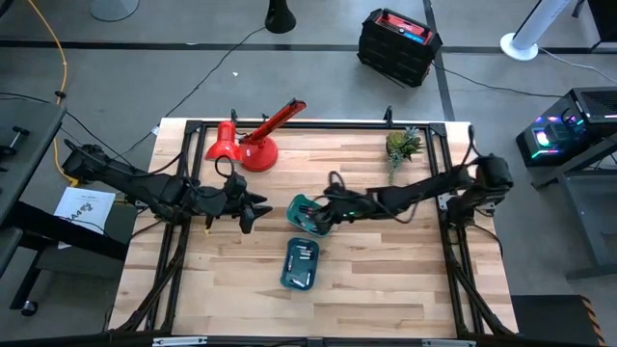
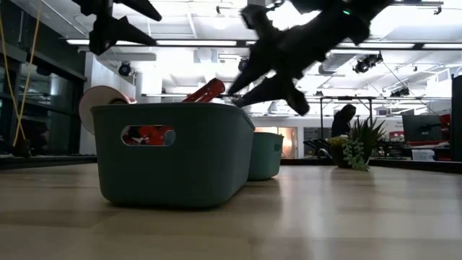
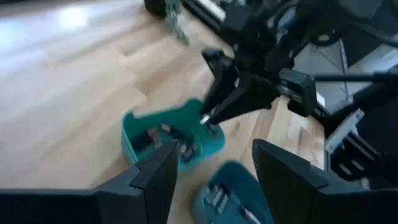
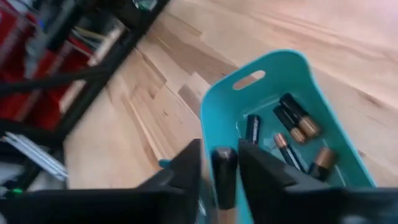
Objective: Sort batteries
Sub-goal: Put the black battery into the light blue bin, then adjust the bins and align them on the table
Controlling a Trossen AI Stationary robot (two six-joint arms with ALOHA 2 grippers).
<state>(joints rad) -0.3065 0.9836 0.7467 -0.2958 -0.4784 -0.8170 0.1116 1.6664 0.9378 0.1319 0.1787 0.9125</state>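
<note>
Two teal trays stand on the wooden table. The farther tray (image 1: 301, 210) (image 4: 273, 81) holds several dark batteries (image 4: 292, 134) with coppery ends. The nearer tray (image 1: 300, 265) (image 2: 173, 155) holds several more batteries (image 1: 302, 260). My right gripper (image 1: 316, 220) (image 4: 224, 163) hovers over the farther tray's right end, partly open around one dark battery (image 4: 224, 177). My left gripper (image 1: 253, 210) (image 3: 214, 171) is open, in the air to the left of the farther tray and pointing toward it. My right gripper is opening its two fingers around one dark battery, by the battery's sides (image 4: 224, 163). The battery lies along the fingers, and one end sticks out past the fingertips. It is lifted clear above the farther tray.
A red desk lamp (image 1: 253, 145) lies near the table's far left, and a small potted plant (image 1: 403, 145) stands at the far right. Black frame rails (image 1: 289, 123) run along the table's edges. Bare wood lies on the near side (image 1: 386, 289).
</note>
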